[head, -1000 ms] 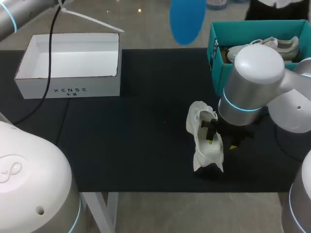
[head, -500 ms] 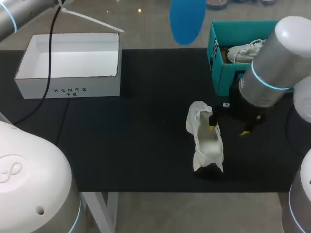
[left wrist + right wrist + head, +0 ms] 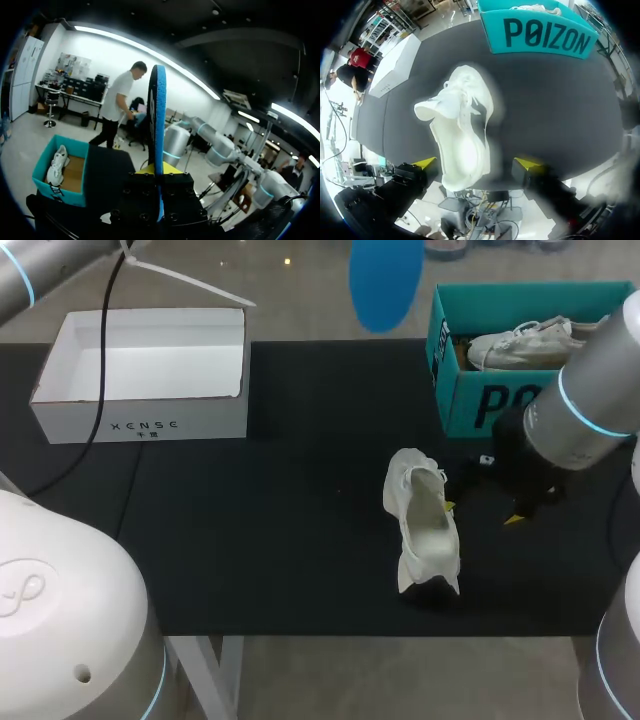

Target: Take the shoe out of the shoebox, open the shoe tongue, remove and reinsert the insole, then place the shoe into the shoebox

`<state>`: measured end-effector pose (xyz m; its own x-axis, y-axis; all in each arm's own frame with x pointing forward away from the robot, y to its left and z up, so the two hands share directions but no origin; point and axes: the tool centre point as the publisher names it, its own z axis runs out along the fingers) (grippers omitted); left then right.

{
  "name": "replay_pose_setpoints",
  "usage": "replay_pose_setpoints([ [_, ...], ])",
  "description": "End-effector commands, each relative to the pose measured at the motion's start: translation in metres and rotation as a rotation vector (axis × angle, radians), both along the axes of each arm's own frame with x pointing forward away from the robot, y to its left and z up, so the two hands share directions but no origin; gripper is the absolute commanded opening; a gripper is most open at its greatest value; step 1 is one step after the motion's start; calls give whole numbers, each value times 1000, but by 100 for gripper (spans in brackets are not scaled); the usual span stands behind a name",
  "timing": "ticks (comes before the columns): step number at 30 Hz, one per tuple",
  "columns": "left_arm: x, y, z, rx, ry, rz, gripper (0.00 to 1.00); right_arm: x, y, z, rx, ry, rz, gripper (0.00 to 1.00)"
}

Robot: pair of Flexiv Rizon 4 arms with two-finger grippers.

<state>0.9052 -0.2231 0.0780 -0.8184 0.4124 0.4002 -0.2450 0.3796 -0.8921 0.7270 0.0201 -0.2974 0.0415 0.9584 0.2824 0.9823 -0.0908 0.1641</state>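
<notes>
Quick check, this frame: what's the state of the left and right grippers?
Left gripper: shut on the flat blue insole, held upright.
Right gripper: open, holding nothing, the white fabric shoe just ahead.

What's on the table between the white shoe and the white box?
Nothing: the head view shows only bare black mat between the shoe and the white box.

Silver-white arms [image 3: 600, 365], blue light rings [image 3: 586, 419], black fingers [image 3: 527, 164] tipped yellow
</notes>
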Motion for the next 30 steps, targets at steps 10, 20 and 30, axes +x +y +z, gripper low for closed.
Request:
replay_pose_setpoints([
  [10,1,0,0,1,0,-2,0,13,-26,73,484,186,87,100],
  [20,1,0,0,1,0,-2,0,19,-25,88,871,368,90,100],
  [30,1,0,0,1,0,-2,0,17,-9,106,1177,313,147,100],
])
